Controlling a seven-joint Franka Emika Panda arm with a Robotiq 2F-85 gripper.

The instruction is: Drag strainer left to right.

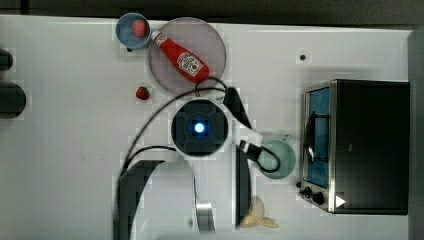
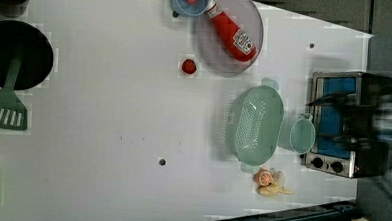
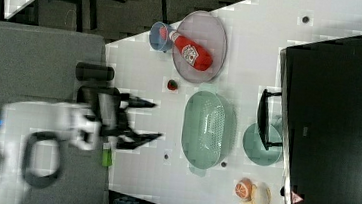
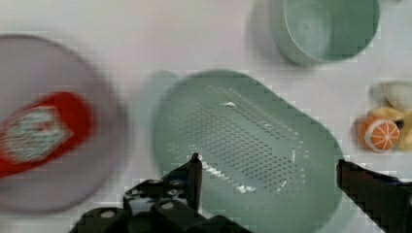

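The pale mint-green oblong strainer (image 2: 253, 124) rests on the white table, between the grey plate (image 2: 230, 32) and the orange slice (image 2: 263, 177). The teal mug (image 2: 302, 135) stands right beside it, on the toaster oven's side. In the wrist view my gripper (image 4: 267, 161) hangs open above the strainer (image 4: 248, 150), one fingertip (image 4: 195, 167) over its perforated bottom and the other beyond its rounded end, with nothing between them. The right view has the gripper (image 3: 156, 121) well above the table, apart from the strainer (image 3: 209, 130). In the top view the arm covers the strainer.
A ketchup bottle (image 2: 232, 32) lies on the grey plate, next to a blue bowl (image 2: 189, 1) holding a strawberry. Another strawberry (image 2: 188, 66) lies loose. The toaster oven (image 2: 343, 122) stands past the mug. A black pan, a green spatula (image 2: 6, 104) and a green bottle sit at the left view's left.
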